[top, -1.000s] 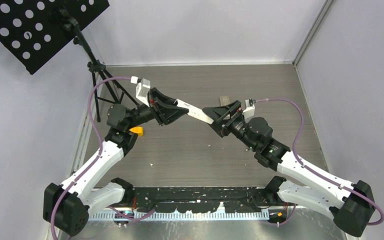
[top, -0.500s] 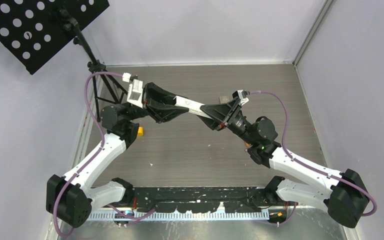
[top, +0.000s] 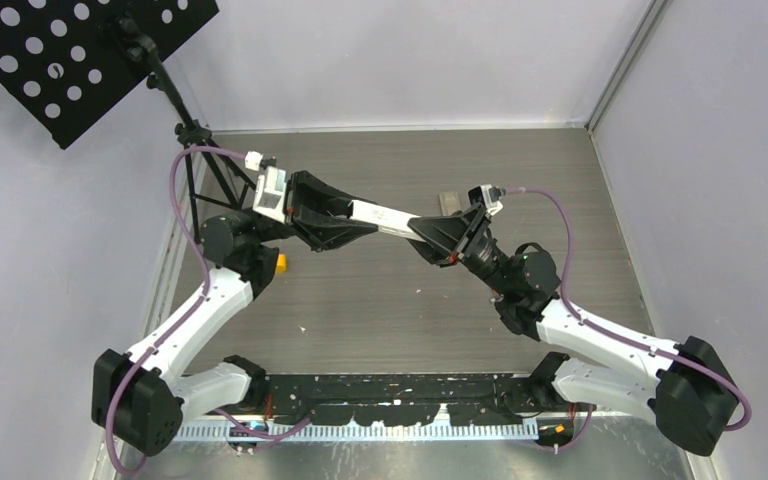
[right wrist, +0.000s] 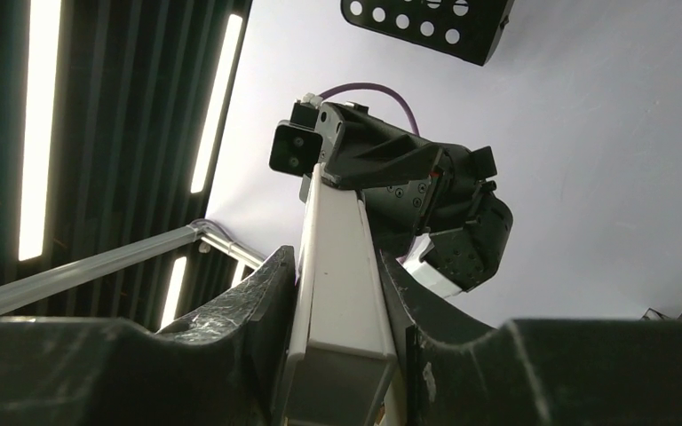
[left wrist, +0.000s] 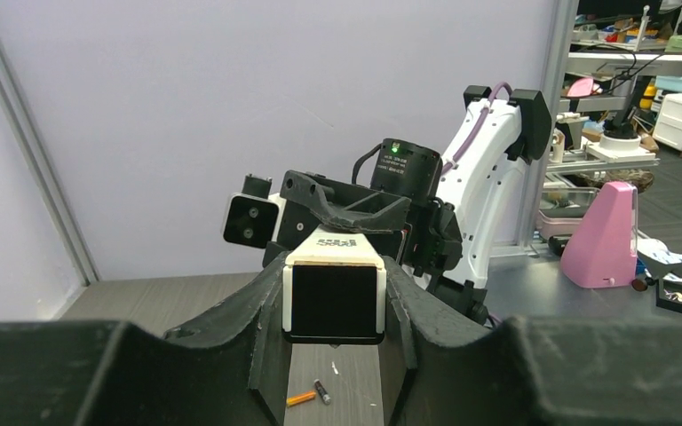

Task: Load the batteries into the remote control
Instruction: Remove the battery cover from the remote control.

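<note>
White remote control (top: 385, 216) is up in the air, clear of the surface, spanning between the two claws. Left claw (left wrist: 333, 284) is narrow and clamped on one end; the end face sits square between its fingers. Right claw (right wrist: 336, 266) is on the other end, fingers snug against both long sides, so it reads as gripping too.

Batteries are not in. An orange battery (left wrist: 300, 398) and a dark battery (left wrist: 322, 391) lie nearly touching on the surface, below the right arm's wrist. I can't spot any others.

Step, as I judge it: a two-claw hold on the remote, either a handover or bracing it to get the battery bay open. I can't tell whether the cover is on. Next move needs one claw to keep the remote steady, bay side reachable, while the other frees up and goes down for a fine pinch on those tiny cylinders. They'll likely roll.

The surface (top: 380, 310) is grey wood-grain with a few white specks. A small grey flat item (top: 449, 198) lies just beyond the right claw; I can't identify it. Pale walls all round, and a perforated black music stand (top: 80, 50) behind the left claw.
</note>
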`<state>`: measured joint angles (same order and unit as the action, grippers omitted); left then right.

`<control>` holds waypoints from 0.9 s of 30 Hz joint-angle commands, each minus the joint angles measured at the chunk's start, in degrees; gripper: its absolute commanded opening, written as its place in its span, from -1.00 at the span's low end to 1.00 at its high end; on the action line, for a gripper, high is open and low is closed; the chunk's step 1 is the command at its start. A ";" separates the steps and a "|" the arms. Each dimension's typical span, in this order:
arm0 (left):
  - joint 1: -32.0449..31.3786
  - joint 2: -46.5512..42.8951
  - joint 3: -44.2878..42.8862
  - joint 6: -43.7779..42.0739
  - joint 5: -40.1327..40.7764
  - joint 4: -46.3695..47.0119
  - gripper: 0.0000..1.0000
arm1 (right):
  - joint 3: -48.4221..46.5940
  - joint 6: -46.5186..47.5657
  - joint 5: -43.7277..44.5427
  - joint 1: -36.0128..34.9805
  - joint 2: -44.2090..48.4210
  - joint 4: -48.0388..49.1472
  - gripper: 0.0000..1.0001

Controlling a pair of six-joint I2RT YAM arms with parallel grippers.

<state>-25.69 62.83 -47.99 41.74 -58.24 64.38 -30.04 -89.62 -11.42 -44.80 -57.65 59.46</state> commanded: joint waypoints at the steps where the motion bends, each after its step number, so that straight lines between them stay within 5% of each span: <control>1: 0.64 -2.87 -0.84 -0.82 3.14 2.91 -1.00 | 1.14 0.96 1.01 0.41 -0.47 2.38 -0.37; 4: 0.73 -3.61 -0.63 -2.91 2.99 -0.13 -1.00 | 1.79 2.52 2.14 0.48 0.61 -0.92 0.55; 7: 0.73 -5.25 -1.02 -8.65 2.37 -7.89 -1.00 | 2.71 5.78 4.86 0.54 3.55 -7.81 0.77; 13: 0.73 -8.41 -1.53 -15.72 0.86 -19.70 -1.00 | 1.40 14.12 7.04 0.84 11.24 -21.78 0.71; 27: 0.74 -9.16 -1.54 -18.96 0.80 -24.50 -1.00 | -3.97 21.53 6.03 0.94 14.68 -34.96 -0.03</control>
<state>-25.10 54.37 -47.97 24.73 -57.67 40.05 -30.94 -71.24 -5.45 -44.12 -43.05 26.39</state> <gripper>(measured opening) 0.356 0.531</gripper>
